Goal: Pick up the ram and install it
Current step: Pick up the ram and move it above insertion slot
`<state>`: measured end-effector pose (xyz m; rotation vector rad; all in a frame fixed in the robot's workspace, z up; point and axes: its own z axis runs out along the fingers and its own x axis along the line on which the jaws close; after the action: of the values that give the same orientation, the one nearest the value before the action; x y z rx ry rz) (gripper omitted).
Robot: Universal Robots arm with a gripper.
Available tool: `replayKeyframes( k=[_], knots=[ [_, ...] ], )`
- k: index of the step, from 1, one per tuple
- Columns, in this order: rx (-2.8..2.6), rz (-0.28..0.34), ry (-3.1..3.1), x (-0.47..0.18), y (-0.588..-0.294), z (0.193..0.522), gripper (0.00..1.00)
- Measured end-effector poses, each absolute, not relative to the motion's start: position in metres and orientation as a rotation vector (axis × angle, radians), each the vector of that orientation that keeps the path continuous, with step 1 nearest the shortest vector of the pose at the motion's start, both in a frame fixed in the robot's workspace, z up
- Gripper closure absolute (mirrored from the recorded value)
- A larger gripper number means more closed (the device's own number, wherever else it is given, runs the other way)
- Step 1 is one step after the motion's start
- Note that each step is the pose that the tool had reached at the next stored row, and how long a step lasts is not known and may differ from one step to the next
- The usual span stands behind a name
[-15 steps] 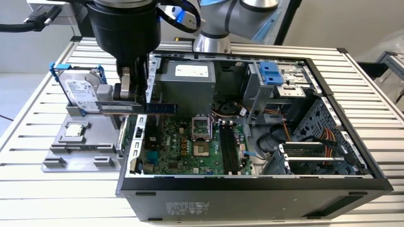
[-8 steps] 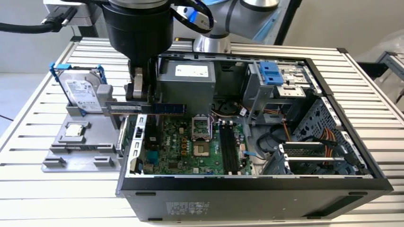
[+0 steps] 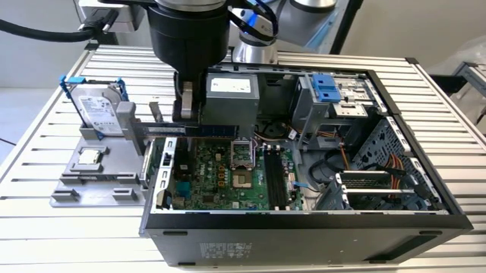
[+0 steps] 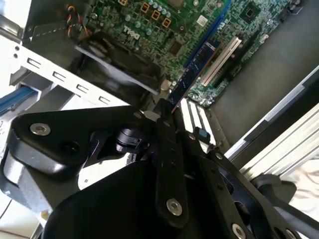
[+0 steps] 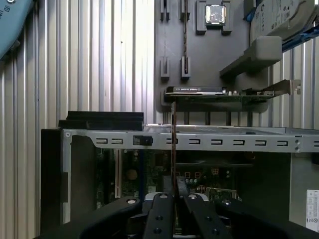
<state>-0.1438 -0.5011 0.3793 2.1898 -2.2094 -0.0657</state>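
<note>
The pincer [image 3: 186, 109] is clamped on the ram [image 3: 216, 129], holding it on edge above the open computer case [image 3: 304, 222] mid-tabletop [image 3: 38, 148], probably so its contact edge faces the board [image 3: 216, 185] below.

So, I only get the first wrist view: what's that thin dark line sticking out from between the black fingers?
Observer: That's the ram, edge-on to you. The exterior view shows it side-on: a long dark blue stick, clamped in the gripper and held level.
Operator: Is it plugged in?
Observer: No. In the exterior view it hangs over the rim of the open computer case, on the exterior view's left. It is well apart from the long black slots on the motherboard.
</note>
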Motion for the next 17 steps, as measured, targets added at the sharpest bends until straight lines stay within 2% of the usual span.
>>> replayKeyframes(
  k=[17],
  knots=[
    [2.19, -0.066, -2.209, -0.106, -0.501, 0.379, 1.0]
  ],
)
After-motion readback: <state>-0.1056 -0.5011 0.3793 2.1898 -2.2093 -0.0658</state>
